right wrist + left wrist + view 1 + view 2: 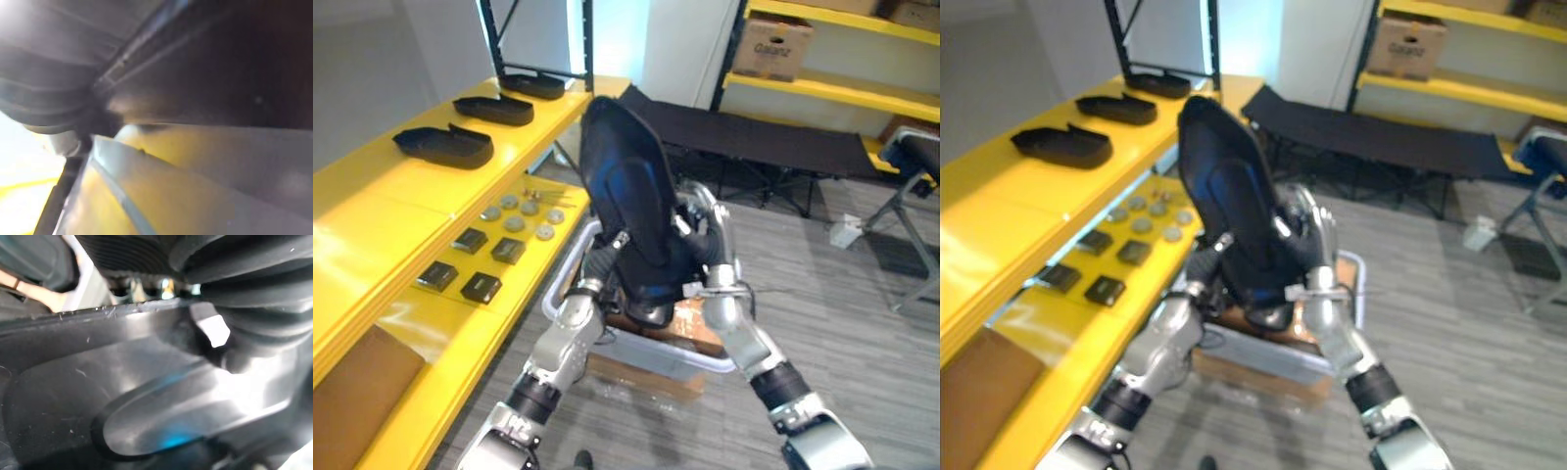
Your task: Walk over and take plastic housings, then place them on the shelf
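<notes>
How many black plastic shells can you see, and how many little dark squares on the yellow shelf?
black plastic housings: 6, three on the top yellow shelf, one held by the left hand and right hand, two in the bin below
small dark square blocks: 4, on the lower shelf
total: 10

Both hands clasp a black plastic housing (pixel 1234 211), tilted up on end. The left hand (pixel 1206 264) pinches its near-left edge and the right hand (pixel 1320 245) curls over its right edge. A grey bin (pixel 1271 354) sits below it. On the yellow shelf (pixel 999 211) at the left, 3 other housings (pixel 1062 145) lie in a row.
</notes>
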{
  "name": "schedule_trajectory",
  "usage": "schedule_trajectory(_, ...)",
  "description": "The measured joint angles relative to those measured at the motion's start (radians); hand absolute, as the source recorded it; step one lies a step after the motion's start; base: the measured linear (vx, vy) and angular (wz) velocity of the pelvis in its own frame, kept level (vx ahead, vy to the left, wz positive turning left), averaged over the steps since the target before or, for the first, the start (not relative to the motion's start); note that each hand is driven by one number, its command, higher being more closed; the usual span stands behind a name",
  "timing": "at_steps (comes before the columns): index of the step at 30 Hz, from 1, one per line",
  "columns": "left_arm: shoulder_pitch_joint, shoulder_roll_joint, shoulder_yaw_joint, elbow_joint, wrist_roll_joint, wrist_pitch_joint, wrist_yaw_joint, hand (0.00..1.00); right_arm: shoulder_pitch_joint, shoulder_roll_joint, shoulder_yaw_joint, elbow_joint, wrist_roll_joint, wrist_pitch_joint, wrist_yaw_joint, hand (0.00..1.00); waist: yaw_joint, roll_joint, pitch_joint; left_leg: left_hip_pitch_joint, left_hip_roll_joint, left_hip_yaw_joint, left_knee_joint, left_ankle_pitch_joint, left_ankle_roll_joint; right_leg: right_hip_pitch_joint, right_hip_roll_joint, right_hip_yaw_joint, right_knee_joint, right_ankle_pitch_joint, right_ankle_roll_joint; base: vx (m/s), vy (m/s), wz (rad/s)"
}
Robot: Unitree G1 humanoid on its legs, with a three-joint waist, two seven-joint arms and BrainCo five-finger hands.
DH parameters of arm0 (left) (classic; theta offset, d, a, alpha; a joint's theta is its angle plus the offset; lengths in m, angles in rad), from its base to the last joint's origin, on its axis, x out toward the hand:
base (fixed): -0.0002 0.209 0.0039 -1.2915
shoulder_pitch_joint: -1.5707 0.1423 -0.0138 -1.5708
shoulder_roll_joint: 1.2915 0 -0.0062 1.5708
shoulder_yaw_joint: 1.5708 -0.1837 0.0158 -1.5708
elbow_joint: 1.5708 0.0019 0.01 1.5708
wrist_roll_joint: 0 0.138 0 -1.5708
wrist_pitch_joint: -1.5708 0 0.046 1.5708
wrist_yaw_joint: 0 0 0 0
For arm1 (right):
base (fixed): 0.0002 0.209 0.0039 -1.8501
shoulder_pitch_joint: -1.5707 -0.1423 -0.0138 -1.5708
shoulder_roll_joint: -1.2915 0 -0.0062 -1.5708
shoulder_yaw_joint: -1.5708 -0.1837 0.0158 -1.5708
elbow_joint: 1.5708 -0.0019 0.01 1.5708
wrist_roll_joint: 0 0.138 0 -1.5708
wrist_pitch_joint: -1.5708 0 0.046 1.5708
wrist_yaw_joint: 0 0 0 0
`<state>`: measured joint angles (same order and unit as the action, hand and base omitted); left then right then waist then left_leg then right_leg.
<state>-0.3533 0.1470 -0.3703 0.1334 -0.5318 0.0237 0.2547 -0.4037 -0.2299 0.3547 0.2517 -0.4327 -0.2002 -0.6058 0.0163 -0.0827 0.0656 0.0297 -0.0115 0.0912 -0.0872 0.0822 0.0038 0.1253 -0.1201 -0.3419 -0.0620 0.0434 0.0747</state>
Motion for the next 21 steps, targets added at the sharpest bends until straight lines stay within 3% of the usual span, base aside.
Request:
schedule_trajectory(3,0.0,0.0,0.011,-0.052,0.07,0.0,0.011,1.0,0.0,0.0,-0.023,-0.031,0.027,-0.014,0.004,0.0,-0.001,0.0,0.0,0.002,-0.001,0.003,0.0,0.0,0.0,-0.001,0.0,-0.005,0.008,0.0,-0.001,0.0,0.0,0.0)
schedule_trajectory(8,-0.003,-0.006,0.089,-0.21,0.212,-0.03,0.035,1.0,0.0,-0.008,-0.069,-0.17,0.1,-0.074,0.092,0.0,-0.008,0.0,0.0,0.006,-0.001,0.005,0.0,0.001,0.0,-0.002,-0.001,-0.004,0.017,-0.003,-0.004,0.0,0.0,0.0)
schedule_trajectory(12,-0.007,-0.007,0.162,-0.262,0.324,-0.063,0.073,1.0,-0.002,-0.008,-0.166,-0.261,0.281,-0.087,0.202,0.0,-0.008,0.001,0.0,0.012,-0.001,0.011,0.0,0.0,0.0,-0.002,-0.002,-0.002,0.023,-0.005,-0.005,-0.01,0.011,-0.02)
schedule_trajectory(16,-0.007,0.0,0.23,-0.262,0.401,-0.065,0.109,1.0,-0.003,-0.008,-0.274,-0.364,0.471,-0.087,0.29,0.0,-0.013,0.002,0.001,0.019,0.0,0.025,-0.001,-0.003,-0.004,-0.003,-0.003,0.012,0.024,-0.01,-0.011,-0.01,0.03,-0.09)
schedule_trajectory(19,-0.007,0.011,0.275,-0.267,0.478,-0.065,0.136,1.0,-0.002,-0.009,-0.33,-0.431,0.618,-0.089,0.374,0.0,-0.033,0.008,0.003,0.019,-0.001,0.028,-0.001,-0.004,-0.004,-0.004,-0.004,0.014,0.024,-0.01,-0.011,0.0,0.018,-0.03)
schedule_trajectory(21,-0.007,0.016,0.284,-0.268,0.513,-0.064,0.137,1.0,0.002,-0.01,-0.358,-0.451,0.663,-0.09,0.402,0.0,-0.034,0.013,0.001,0.018,-0.001,0.03,-0.001,-0.004,-0.003,-0.006,-0.004,0.015,0.022,-0.01,-0.011,0.01,0.024,-0.04)
